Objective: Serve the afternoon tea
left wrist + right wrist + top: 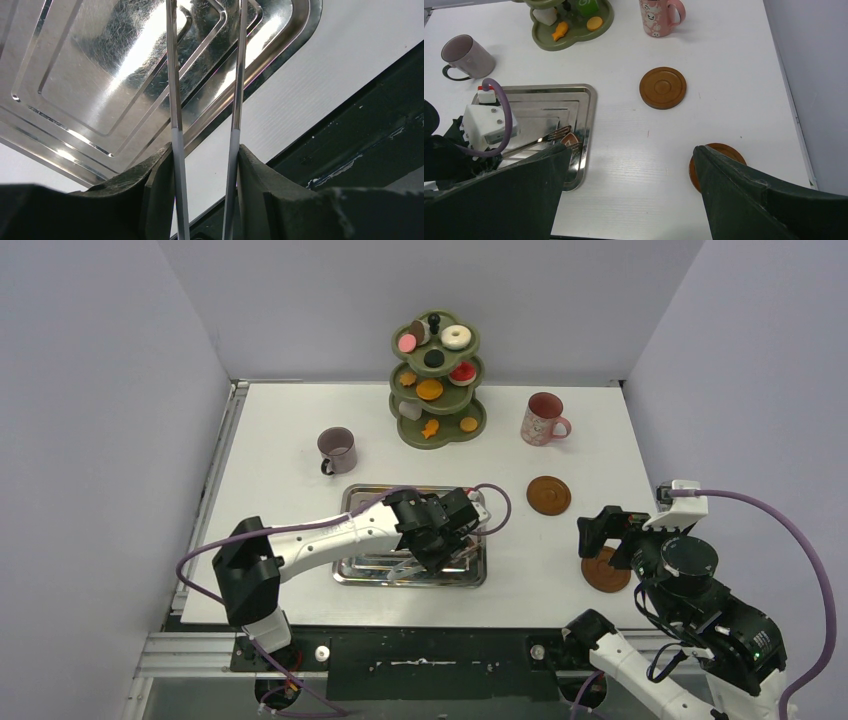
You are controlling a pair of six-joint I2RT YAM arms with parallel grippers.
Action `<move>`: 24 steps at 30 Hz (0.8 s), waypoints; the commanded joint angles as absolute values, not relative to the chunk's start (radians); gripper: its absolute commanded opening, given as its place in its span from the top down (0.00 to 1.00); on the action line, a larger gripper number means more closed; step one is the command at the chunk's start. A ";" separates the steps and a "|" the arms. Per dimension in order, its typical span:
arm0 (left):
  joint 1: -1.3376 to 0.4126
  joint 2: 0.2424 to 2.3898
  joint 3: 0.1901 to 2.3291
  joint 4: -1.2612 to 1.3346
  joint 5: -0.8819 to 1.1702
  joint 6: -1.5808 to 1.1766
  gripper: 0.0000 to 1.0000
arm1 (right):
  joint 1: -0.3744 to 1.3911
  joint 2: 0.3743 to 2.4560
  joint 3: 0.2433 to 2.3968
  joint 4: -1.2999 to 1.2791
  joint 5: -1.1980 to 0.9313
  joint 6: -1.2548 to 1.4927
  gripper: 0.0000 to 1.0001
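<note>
The stand (pixel 437 390) sits mid-way along the tabletop's (pixel 280 470) far edge — one mug (pixel 338 449) front-left of it, the other mug (pixel 544 419) right. By the near edge lies the tray (pixel 370 502), tongs (pixel 536 140) over it — first coaster (pixel 548 495) to its right, second coaster (pixel 603 573) toward the near right corner.

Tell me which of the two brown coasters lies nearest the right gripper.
The coaster at the table's near right edge, partly hidden behind the right gripper's finger. The other coaster lies farther back, between the steel tray and the pink mug.
</note>
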State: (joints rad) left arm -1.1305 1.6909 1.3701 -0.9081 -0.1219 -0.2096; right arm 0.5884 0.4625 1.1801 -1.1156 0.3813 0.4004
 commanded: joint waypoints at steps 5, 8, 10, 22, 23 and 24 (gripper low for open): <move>-1.134 1.640 1.401 -0.910 -0.165 -0.243 0.68 | 0.584 0.466 1.163 -1.064 0.402 0.385 0.00; -1.130 1.619 1.384 -0.888 -0.191 -0.273 0.69 | 0.584 0.468 1.154 -1.066 0.402 0.387 0.00; -1.116 1.611 1.377 -0.881 -0.203 -0.289 0.69 | 0.584 0.464 1.152 -1.071 0.406 0.394 0.00; -1.049 1.575 1.402 -0.863 -0.270 -0.333 0.69 | 0.584 0.443 1.142 -1.049 0.374 0.400 0.00; -1.045 1.574 1.410 -0.869 -0.278 -0.332 0.69 | 0.584 0.439 1.141 -1.046 0.370 0.403 0.00; -1.040 1.573 1.417 -0.868 -0.287 -0.333 0.69 | 0.584 0.432 1.136 -1.041 0.368 0.403 0.00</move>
